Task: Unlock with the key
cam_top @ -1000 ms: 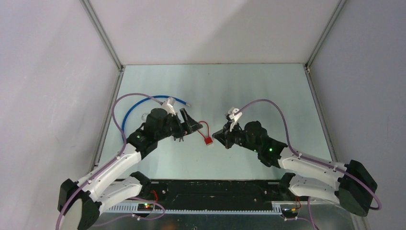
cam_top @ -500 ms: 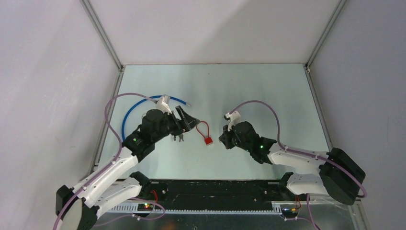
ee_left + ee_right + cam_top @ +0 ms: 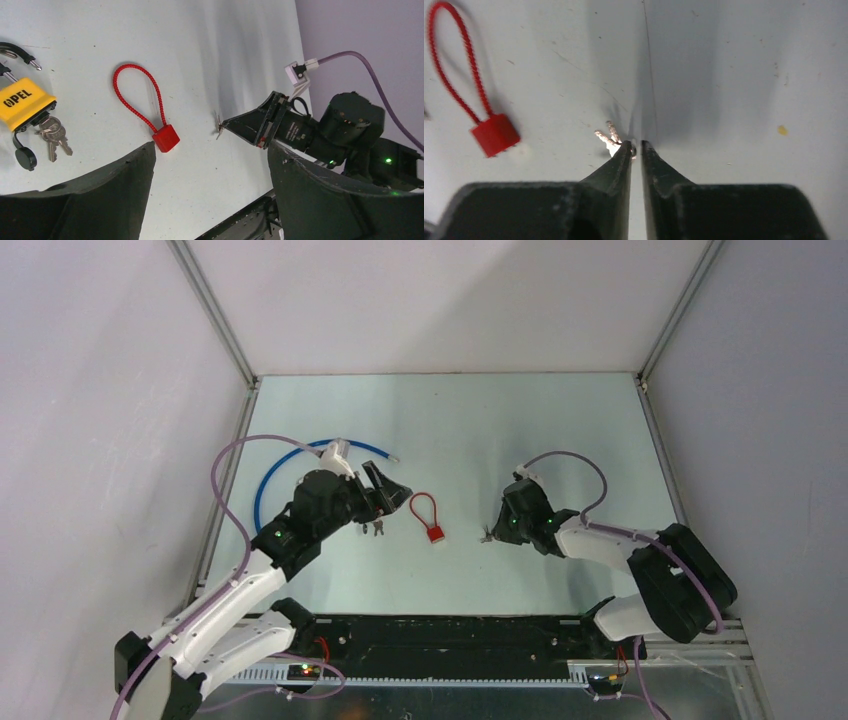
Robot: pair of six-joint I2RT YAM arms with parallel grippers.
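Observation:
A red padlock with a red cable loop lies flat mid-table, also seen in the left wrist view and the right wrist view. My right gripper is low at the table, to the right of the lock, its jaws a thin slit apart. A small silver key with a second one on its ring sticks out leftward from those tips, ring pinched between them. My left gripper hovers open and empty left of the lock.
A yellow OPEL padlock with its own bunch of keys lies under my left gripper. A blue cable curves along the left wall. Metal rails edge the table on both sides.
My right arm has pulled back to the right, away from the red padlock, and dropped to the table with the keys at its tips. The left arm has shifted slightly left.

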